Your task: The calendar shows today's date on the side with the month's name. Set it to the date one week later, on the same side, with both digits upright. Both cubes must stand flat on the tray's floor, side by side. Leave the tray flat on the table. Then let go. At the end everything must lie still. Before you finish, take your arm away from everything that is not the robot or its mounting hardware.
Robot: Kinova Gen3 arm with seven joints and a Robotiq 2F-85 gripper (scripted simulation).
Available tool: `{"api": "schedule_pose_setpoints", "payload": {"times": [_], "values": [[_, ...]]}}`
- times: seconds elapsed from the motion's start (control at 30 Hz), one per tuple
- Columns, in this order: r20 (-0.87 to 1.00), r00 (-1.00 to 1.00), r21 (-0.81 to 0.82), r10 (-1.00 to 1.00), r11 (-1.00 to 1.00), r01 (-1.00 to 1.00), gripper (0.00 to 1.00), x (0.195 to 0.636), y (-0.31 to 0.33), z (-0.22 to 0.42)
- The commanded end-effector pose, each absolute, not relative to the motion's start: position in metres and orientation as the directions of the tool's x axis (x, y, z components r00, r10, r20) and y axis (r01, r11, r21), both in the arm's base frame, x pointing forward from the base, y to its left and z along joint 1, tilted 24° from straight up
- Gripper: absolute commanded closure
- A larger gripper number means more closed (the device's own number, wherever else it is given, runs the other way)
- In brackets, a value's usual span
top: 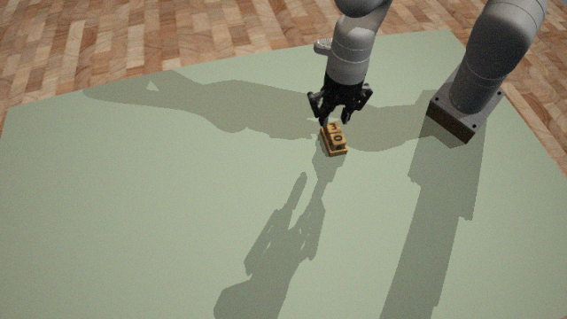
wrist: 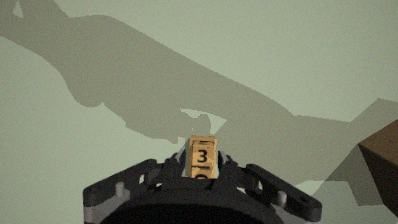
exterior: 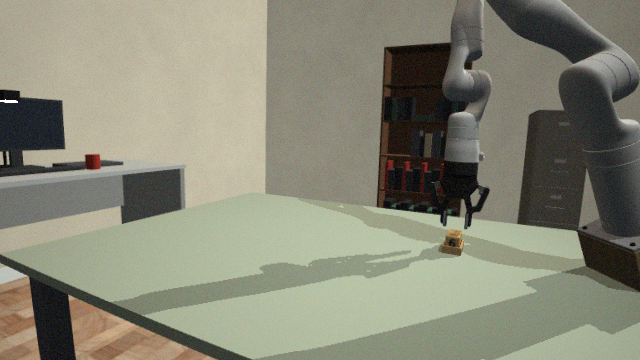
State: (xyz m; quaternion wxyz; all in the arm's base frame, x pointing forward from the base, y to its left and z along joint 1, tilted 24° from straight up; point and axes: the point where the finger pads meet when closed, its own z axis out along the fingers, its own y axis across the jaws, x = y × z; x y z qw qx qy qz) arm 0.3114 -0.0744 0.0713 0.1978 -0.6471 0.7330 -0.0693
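Only partly seen | claw [top: 335,120] half open, empty | hides cube [wrist: 202,176] marked 0

We see the tray [top: 330,148] on the table [top: 133,199], near the arm's base [top: 447,121]. In the tray two cubes stand side by side: the cube with 3 [top: 333,128] on the side nearer the gripper [top: 334,120], the cube with 0 [top: 337,139] just beside it. The gripper hangs over the cube with 3, apart from it, its fingers part-way open.

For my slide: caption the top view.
Half-open pincer poised above the wooden calendar tray, cubes' top faces reading 3 and 0.
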Motion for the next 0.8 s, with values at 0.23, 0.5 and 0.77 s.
{"api": "schedule_pose_setpoints", "payload": {"times": [0.23,0.5,0.77], "values": [[-0.204,-0.095,-0.354,-0.974,0.164,-0.921,0.54,0.3103,-0.0730,0.0705],[-0.204,-0.095,-0.353,-0.974,0.164,-0.921,0.54,0.3094,-0.0716,0.0704],[-0.204,-0.095,-0.354,-0.974,0.164,-0.921,0.54,0.3097,-0.0710,0.0707]]}}
